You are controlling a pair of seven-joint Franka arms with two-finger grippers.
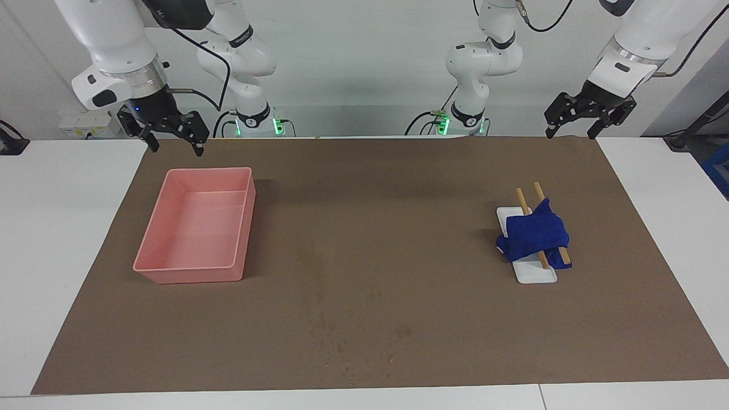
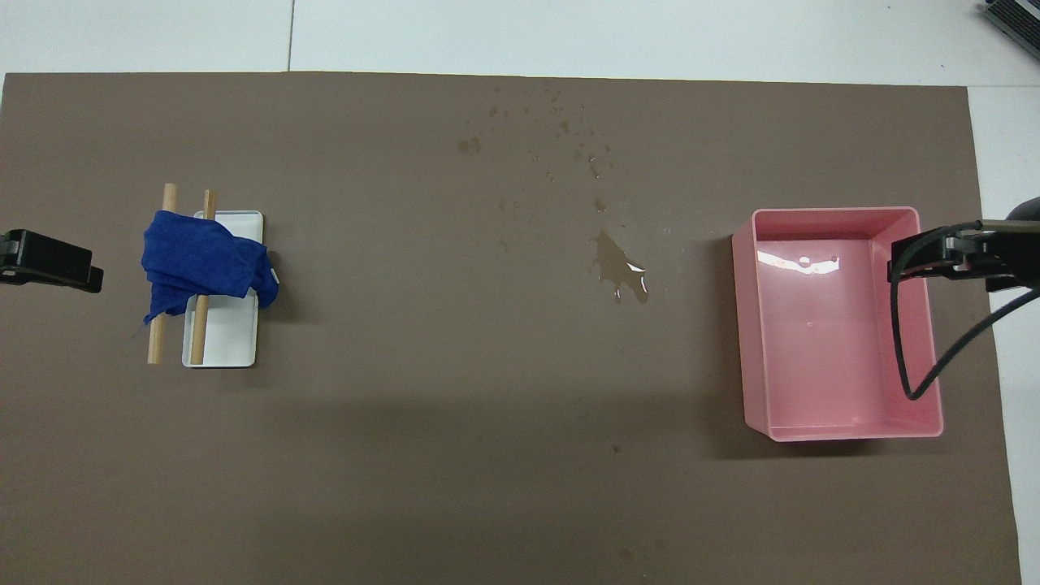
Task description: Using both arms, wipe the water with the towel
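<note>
A crumpled blue towel [image 1: 535, 233] [image 2: 203, 264] hangs over two wooden rods [image 1: 520, 198] [image 2: 169, 195] on a small white tray [image 1: 538, 276] [image 2: 227, 341], toward the left arm's end of the table. Water lies mid-mat as a small glossy puddle [image 2: 619, 270], with scattered damp spots [image 2: 569, 130] [image 1: 342, 339] farther from the robots. My left gripper [image 1: 571, 132] [image 2: 50, 262] hangs open and empty above the mat's edge near the towel. My right gripper [image 1: 174, 143] [image 2: 934, 256] hangs open and empty above the edge of the pink bin.
An empty pink plastic bin [image 1: 188, 274] [image 2: 837, 214] stands toward the right arm's end of the table. A brown mat [image 1: 398, 199] covers most of the white table. A black cable [image 2: 934, 366] loops from the right arm over the bin.
</note>
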